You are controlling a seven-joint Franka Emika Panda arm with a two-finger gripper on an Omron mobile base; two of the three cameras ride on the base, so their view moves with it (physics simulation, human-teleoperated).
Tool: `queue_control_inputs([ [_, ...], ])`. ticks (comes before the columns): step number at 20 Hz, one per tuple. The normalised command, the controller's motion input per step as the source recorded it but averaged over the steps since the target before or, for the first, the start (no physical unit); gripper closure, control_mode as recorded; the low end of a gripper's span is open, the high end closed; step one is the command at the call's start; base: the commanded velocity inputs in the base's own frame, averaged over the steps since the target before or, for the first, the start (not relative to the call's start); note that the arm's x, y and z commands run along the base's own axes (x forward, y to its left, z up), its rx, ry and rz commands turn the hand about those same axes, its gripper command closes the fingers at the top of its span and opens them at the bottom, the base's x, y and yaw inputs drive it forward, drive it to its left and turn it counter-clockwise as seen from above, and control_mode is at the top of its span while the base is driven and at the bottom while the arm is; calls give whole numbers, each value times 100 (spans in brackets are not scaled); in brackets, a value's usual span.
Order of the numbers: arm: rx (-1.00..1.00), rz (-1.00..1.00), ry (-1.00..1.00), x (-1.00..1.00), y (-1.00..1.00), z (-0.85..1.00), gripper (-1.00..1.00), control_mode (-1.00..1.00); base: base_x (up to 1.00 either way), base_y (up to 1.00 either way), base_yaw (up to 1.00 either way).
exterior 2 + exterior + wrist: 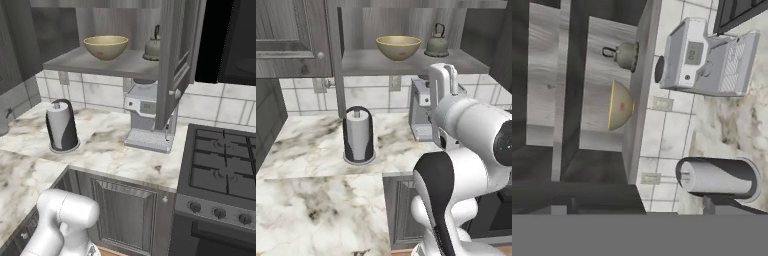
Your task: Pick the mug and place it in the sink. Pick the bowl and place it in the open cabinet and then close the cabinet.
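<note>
The pincer [445,80] hangs with its jaws spread wide and nothing between them, in front of the open cabinet [100,20]. Ahead of it, higher and a little to its right, the yellowish bowl [398,47] sits upright on the grey shelf [371,64], with a small kettle [436,42] just beyond it toward the pincer's right. What matters now, I'd say, is the door [172,55] — it stands out from the cabinet on the pincer's right, its long axis upright, so a push must go leftward across the opening. The right base view shows that door edge-on with its round knob [175,93]; the hand view, rolled sideways, gives the bowl in profile against the shelf.
</note>
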Motion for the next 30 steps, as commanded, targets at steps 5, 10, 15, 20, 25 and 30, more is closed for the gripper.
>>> queue_control_inputs([
  [5,0,0,1,-11,35,0,-100,-100,0,0,0],
  [10,0,0,0,-3,38,0,-100,-100,0,0,0],
  [15,-1,0,0,0,53,-2,-100,-100,0,0,0],
  [20,0,0,0,0,52,-8,-100,-100,0,0,0],
  [25,0,0,-1,12,41,-4,-100,-100,0,0,0],
  [30,0,0,-2,34,25,-3,-100,-100,0,0,0],
])
